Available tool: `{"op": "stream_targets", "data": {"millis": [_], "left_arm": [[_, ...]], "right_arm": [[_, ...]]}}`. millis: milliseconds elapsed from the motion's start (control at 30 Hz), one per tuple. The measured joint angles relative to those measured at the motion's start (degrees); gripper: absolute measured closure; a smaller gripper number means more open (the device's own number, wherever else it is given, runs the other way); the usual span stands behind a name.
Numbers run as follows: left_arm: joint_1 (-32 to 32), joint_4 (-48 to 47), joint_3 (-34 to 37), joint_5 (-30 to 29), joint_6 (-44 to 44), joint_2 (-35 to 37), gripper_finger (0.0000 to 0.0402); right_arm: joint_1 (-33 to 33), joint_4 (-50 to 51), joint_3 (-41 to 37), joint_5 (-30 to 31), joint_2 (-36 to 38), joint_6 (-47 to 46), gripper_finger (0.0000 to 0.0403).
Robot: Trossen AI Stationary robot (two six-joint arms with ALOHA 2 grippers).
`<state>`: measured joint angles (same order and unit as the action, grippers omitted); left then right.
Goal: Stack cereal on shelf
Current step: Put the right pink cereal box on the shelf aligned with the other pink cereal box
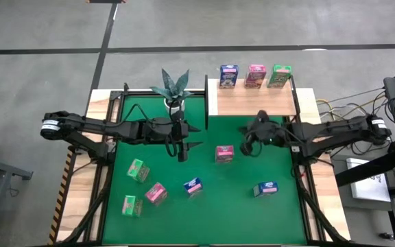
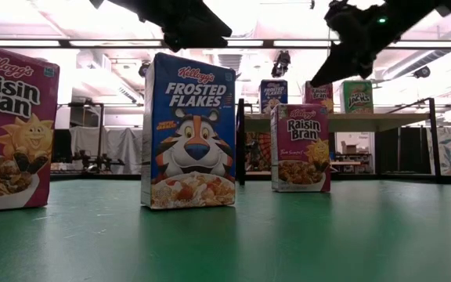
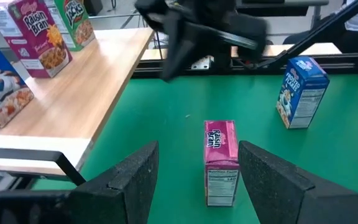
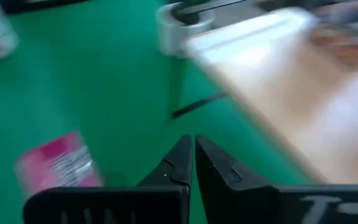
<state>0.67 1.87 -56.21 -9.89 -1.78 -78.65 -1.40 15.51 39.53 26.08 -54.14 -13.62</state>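
Note:
The light-wood shelf [image 1: 252, 99] stands at the mat's far right and carries a blue [image 1: 229, 75], a pink [image 1: 255, 75] and a green cereal box [image 1: 280, 75], all upright. Six more boxes stand or lie on the green mat, among them a pink one [image 1: 224, 154] in the middle. My left gripper [image 1: 196, 136] is open and points toward this pink box [image 3: 221, 162], which stands ahead of the fingers, apart from them. My right gripper [image 1: 243, 139] hovers just right of the box, shut and empty [image 4: 194, 152].
On the mat's near part are two green boxes [image 1: 138, 169] [image 1: 132, 205], a pink box [image 1: 156, 193] and two blue boxes [image 1: 193, 185] [image 1: 265, 189]. A potted plant [image 1: 172, 86] stands at the far edge, left of the shelf. Black frame rails run along the mat's sides.

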Motion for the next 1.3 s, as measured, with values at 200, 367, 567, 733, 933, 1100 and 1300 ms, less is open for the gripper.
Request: {"op": "stream_targets", "data": {"millis": [200, 367, 567, 733, 933, 1100, 1300], "left_arm": [[0.0, 0.1, 0.0, 0.0, 3.3, 0.0, 0.0198], [0.0, 0.1, 0.0, 0.0, 4.4, 0.0, 0.0198], [0.0, 0.1, 0.0, 0.0, 4.7, 0.0, 0.0198], [0.0, 0.1, 0.1, 0.0, 4.4, 0.0, 0.0198], [0.0, 0.1, 0.1, 0.0, 3.9, 0.0, 0.0198], [0.0, 0.0, 0.1, 0.0, 3.8, 0.0, 0.0198], [0.0, 0.0, 0.1, 0.0, 3.3, 0.0, 0.0198]], "right_arm": [[-2.2, -4.8, -2.5, -2.8, -0.3, 3.1, 0.0382], [-2.1, -4.9, -2.5, -6.2, -1.7, 4.7, 0.0338], [-2.1, -5.4, -1.3, -13.2, -3.8, 7.4, 0.0258], [-2.1, -5.1, 0.6, -14.5, -8.4, 9.5, 0.0191], [-2.1, -0.7, 5.1, -14.5, -14.1, 11.7, 0.0135], [-2.1, 5.1, 8.8, -14.6, -16.6, 10.5, 0.0125], [-2.1, 12.2, 14.3, -15.9, -17.1, 9.4, 0.0135]]}}
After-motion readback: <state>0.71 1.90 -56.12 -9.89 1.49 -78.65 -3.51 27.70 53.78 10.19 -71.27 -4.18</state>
